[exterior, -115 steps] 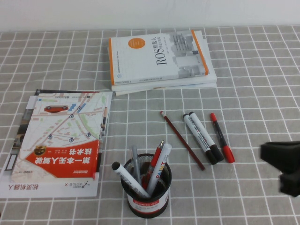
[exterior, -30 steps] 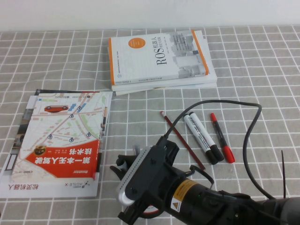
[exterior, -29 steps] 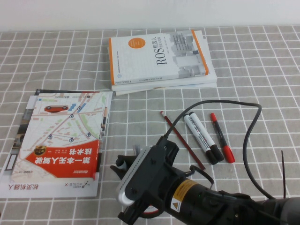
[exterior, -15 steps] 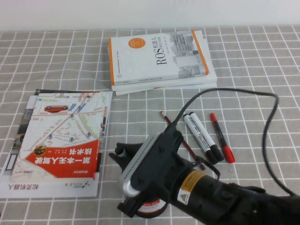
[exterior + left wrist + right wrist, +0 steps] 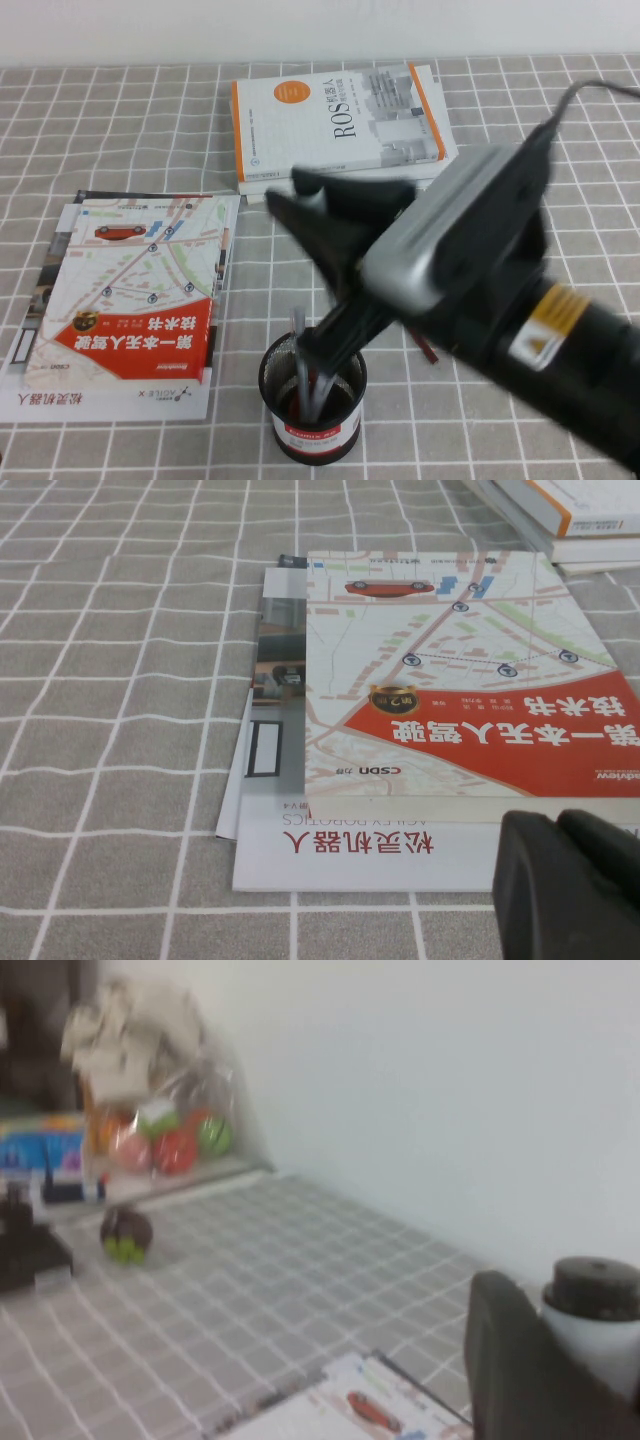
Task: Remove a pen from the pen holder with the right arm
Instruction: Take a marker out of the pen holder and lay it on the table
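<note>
The black mesh pen holder (image 5: pixel 283 425) stands near the table's front edge with a grey pen (image 5: pixel 300 372) and something red still inside. My right gripper (image 5: pixel 300 195) is raised well above the holder, close to the high camera, with its arm filling the right side. In the right wrist view a white marker with a black cap (image 5: pixel 597 1305) sits against the dark finger (image 5: pixel 515 1360), and the right gripper (image 5: pixel 560 1350) is shut on it. My left gripper (image 5: pixel 570 880) shows in the left wrist view only, fingers pressed together, by the front edge of the red map book (image 5: pixel 450 680).
A stack of ROS books (image 5: pixel 330 120) lies at the back. The red map book (image 5: pixel 140 290) lies on papers at the left. The raised arm hides the loose pens on the cloth to the right of the holder. A bag of coloured balls (image 5: pixel 150 1110) sits far off in the right wrist view.
The right gripper has risen from the pen holder toward the camera, taking the white marker with it. The holder, covered before, is now in plain sight.
</note>
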Controlling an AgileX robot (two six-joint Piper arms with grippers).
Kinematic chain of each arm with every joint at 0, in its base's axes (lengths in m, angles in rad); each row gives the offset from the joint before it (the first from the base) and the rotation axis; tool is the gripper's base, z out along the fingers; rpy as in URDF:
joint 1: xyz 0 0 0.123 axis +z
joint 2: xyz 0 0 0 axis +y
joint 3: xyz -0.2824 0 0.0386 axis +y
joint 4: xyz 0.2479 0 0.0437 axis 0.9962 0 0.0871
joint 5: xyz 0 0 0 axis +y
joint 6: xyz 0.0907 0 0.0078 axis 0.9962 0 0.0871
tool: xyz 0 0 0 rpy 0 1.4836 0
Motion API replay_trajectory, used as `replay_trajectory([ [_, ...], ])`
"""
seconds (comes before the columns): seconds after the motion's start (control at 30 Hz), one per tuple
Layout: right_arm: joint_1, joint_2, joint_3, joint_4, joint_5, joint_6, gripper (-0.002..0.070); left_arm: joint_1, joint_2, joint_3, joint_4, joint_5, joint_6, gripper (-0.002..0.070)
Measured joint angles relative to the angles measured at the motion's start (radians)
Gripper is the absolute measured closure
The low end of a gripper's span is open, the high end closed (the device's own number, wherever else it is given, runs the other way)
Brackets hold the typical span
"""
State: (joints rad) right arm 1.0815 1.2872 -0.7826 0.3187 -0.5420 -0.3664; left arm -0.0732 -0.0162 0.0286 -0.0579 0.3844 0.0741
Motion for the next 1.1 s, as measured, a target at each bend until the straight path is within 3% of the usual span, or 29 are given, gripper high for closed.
replay_trajectory([
  [0.17,-0.054,-0.118,-0.126,0.352,0.275,-0.283,0.0587,0.0,0.0,0.0,0.0,0.0,0.0,0.0678],
  [0.27,-0.13,-0.143,-0.183,0.714,0.387,-0.571,0.0587,0.0,0.0,0.0,0.0,0.0,0.0,0.0678],
  [0.37,-0.208,-0.147,-0.2,1.073,0.378,-0.909,0.0587,0.0,0.0,0.0,0.0,0.0,0.0,0.0678],
  [0.43,-0.242,-0.14,-0.205,1.303,0.254,-1.166,0.0587,0.0,0.0,0.0,0.0,0.0,0.0,0.0678],
  [0.53,-0.254,-0.116,-0.214,1.412,0.009,-1.373,0.0587,0.0,0.0,0.0,0.0,0.0,0.0,0.0678],
  [0.67,-0.258,-0.075,-0.216,1.422,-0.083,-1.474,0.0587,0.0,0.0,0.0,0.0,0.0,0.0,0.0678],
  [1.1,-0.264,0.017,-0.216,1.424,0.281,-1.502,0.0587,0.0,0.0,0.0,0.0,0.0,0.0,0.0678],
])
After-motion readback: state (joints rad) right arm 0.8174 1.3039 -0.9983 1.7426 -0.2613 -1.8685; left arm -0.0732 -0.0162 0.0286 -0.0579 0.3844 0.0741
